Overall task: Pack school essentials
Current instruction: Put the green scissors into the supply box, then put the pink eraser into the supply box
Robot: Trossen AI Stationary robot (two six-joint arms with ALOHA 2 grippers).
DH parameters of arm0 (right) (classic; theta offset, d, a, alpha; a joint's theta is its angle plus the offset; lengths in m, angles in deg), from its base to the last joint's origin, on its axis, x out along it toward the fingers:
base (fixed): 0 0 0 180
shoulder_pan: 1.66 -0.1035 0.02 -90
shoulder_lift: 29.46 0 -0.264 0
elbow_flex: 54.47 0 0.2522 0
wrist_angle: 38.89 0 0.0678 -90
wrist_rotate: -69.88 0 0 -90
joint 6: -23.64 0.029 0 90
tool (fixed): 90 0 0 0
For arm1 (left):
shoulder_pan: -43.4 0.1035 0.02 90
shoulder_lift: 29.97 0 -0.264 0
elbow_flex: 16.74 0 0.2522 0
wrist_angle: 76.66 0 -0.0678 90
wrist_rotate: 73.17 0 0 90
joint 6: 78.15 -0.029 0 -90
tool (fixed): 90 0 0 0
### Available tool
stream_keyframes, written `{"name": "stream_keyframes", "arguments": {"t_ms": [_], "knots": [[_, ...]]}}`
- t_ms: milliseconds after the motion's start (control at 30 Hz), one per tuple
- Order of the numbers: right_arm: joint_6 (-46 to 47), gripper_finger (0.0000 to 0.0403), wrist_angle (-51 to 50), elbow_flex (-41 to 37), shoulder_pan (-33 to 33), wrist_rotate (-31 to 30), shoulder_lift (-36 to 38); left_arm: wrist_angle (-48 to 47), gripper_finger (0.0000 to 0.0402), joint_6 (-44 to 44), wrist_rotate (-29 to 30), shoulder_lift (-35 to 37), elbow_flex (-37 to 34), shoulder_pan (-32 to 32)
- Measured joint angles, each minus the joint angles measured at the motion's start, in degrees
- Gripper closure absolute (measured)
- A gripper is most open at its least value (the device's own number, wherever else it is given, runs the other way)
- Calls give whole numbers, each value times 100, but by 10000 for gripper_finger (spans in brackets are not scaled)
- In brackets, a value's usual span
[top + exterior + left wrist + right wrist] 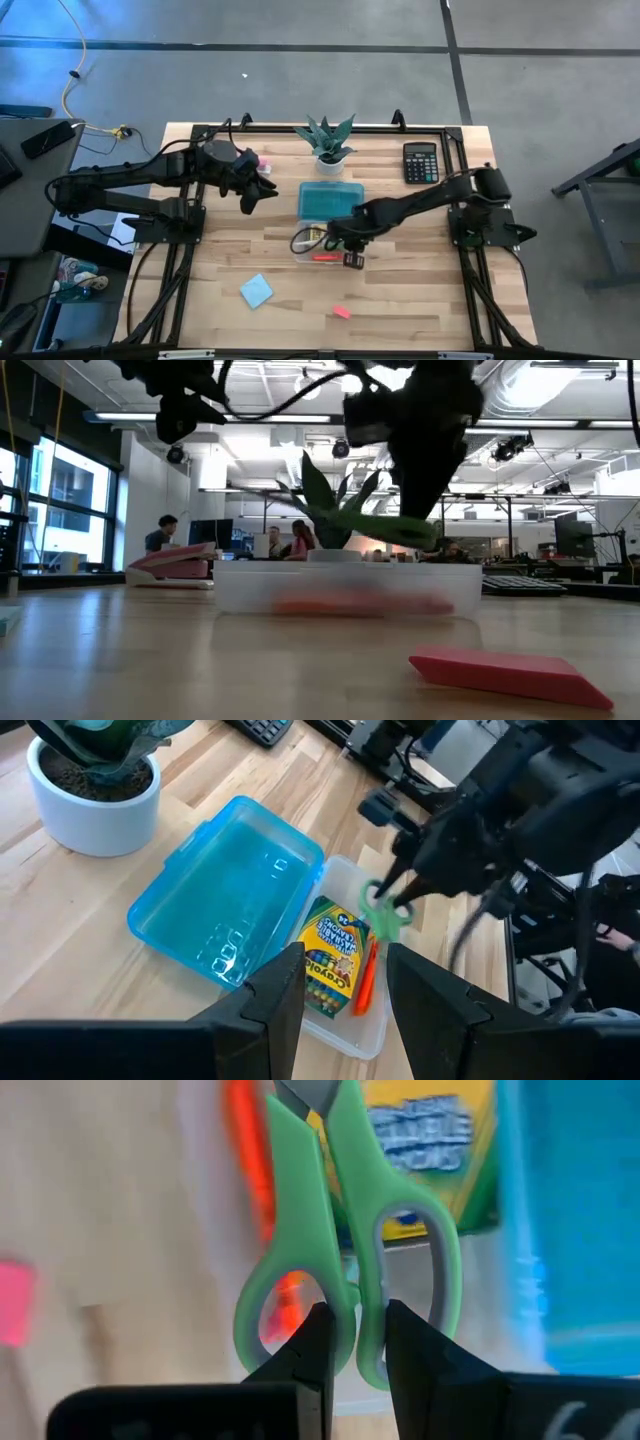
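Observation:
The green-handled scissors (350,1230) are in my right gripper (357,1345), above the clear plastic box (322,247) at the table's middle; they also show in the low view (392,528). In the box lie the yellow-green crayon box (331,955) and a red pen (366,977). The box's blue lid (330,199) lies open on its far side. The light-blue notepad (256,291) and pink eraser (341,312) lie flat near the table's near edge. My left gripper (345,995) hovers open to the left of the box, touching nothing. My right gripper pinches the scissors by the handles, its fingers (318,1342) on either side of the two inner bars (356,1295) where the loops meet. The blades point away from the gripper toward the crayon box. The scissors are lifted clear, just above the box.
A potted plant (328,142) stands beyond the blue lid. The black calculator (420,162) lies at the far right. A pink-and-white bar (170,563) lies on the far left. Bare wood stretches along the near edge around the notepad and eraser. People sit in the room beyond.

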Motion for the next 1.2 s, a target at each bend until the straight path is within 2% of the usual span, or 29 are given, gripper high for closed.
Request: {"name": "stream_keyframes", "arguments": {"t_ms": [233, 600, 1000, 1200], "knots": [[-22, 361, -696, 197, 385, 154, -341, 0, 271, -87, -11, 0, 0, 0], [3, 358, -817, 193, 551, 388, -346, -139, 271, -116, -11, 0, 0, 0], [64, 278, -899, 193, 574, 387, -342, -151, 271, -238, -8, 0, 0, 0], [305, 264, -905, 193, 574, 409, -339, -174, 271, -240, -20, 0, 0, 0]]}}
